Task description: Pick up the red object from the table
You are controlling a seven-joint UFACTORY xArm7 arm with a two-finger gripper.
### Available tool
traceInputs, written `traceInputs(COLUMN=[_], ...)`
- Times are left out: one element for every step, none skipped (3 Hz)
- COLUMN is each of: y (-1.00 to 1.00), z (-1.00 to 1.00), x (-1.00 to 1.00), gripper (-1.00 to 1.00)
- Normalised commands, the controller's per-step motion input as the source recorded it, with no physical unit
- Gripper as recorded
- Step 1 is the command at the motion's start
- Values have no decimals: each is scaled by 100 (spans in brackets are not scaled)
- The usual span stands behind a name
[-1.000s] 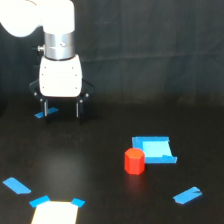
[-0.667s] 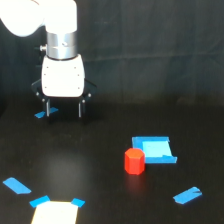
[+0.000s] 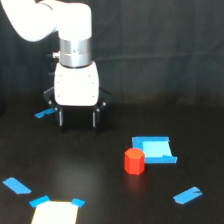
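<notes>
We see the white gripper [image 3: 77, 118] hanging from the xArm's silver wrist above the black table [image 3: 90, 170], its two dark fingers [image 3: 94, 118] pointing straight down and spread wide apart, with nothing between them. The fingertips sit close to the table surface, though we cannot tell whether they touch it.

The red object [image 3: 134, 161] stands upright on the table, well apart from the gripper, below it in the picture and toward the exterior view's right. It is a stubby red-orange block with faceted sides. Just beside it, on the side away from the gripper, lies a light-blue flat square piece [image 3: 156, 150]; the two look as if they touch or nearly touch.

A blue tape strip [image 3: 45, 113] lies near the gripper toward the exterior view's left. More blue strips lie farther off: one [image 3: 16, 186] at lower left and one [image 3: 188, 195] at lower right. A pale rectangular patch [image 3: 55, 213] with blue corners sits at the bottom edge, below the gripper.
</notes>
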Motion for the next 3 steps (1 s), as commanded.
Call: traceInputs(y=[-100,-100,-100], z=[-100,-39,-40], x=[100,100,100], gripper=[52,-1,-9])
